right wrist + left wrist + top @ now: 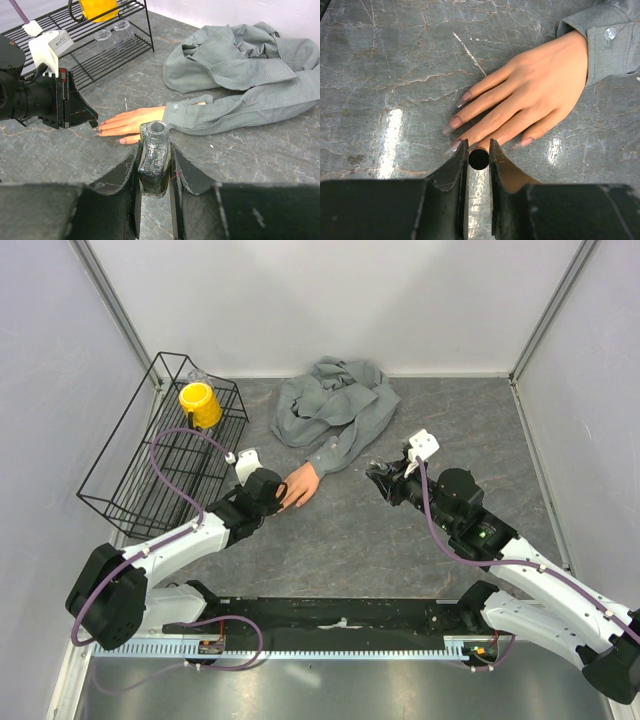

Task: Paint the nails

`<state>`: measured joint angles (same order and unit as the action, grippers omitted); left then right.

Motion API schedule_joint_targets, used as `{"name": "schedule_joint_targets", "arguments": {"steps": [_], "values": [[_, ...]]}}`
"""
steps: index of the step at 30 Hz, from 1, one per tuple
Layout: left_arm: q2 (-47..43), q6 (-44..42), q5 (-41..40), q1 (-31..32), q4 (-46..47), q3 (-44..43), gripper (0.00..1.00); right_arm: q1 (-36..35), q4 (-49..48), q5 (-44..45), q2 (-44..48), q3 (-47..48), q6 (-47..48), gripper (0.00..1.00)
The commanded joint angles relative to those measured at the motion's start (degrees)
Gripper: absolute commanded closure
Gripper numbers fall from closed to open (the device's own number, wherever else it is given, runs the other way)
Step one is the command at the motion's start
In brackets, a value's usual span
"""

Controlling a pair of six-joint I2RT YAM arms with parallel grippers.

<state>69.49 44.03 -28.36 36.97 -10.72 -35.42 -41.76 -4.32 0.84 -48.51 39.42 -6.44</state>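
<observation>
The peach mannequin hand [300, 483] lies palm down on the grey table, its wrist in a grey shirt sleeve [610, 45]. Its nails [454, 122] are long and pale pink to reddish. My left gripper [479, 150] is shut on a black round brush handle [479, 160], seen end-on, right over one fingertip. In the top view the left gripper [270, 490] touches the hand's fingertips. My right gripper [154, 150] is shut on an open, dark glittery polish bottle [154, 160], held upright to the right of the hand [132, 122]. In the top view the right gripper [385, 475] is well apart from the hand.
The crumpled grey shirt [335, 405] lies behind the hand. A black wire rack [160, 450] at the back left holds a yellow cup [200, 403] and clear glasses [112, 32]. White walls close in the table on three sides.
</observation>
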Motion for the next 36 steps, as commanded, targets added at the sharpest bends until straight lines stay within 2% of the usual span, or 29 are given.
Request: {"name": "schedule_joint_targets", "arguments": {"steps": [1,20,27,36], "values": [[-0.06,-1.14,-1.79,-0.41,0.35,-1.67,0.98,0.27,-3.51,-0.58,0.17,-0.22,-0.86,1.0],[1.26,-0.62,-3.1,-0.76,0.7,-0.18,0.98,0.45,-3.68,-0.58,-0.09,-0.22,-0.95,1.0],[-0.85,1.41,-3.11,-0.76,-3.25,0.61,0.98,0.62,-4.03,-2.33,-0.53,-0.13,-1.03,1.0],[-6.21,-0.52,1.02,-0.85,-5.28,0.35,0.98,0.8,-4.3,-2.69,-0.36,-0.04,-1.21,1.0]]}}
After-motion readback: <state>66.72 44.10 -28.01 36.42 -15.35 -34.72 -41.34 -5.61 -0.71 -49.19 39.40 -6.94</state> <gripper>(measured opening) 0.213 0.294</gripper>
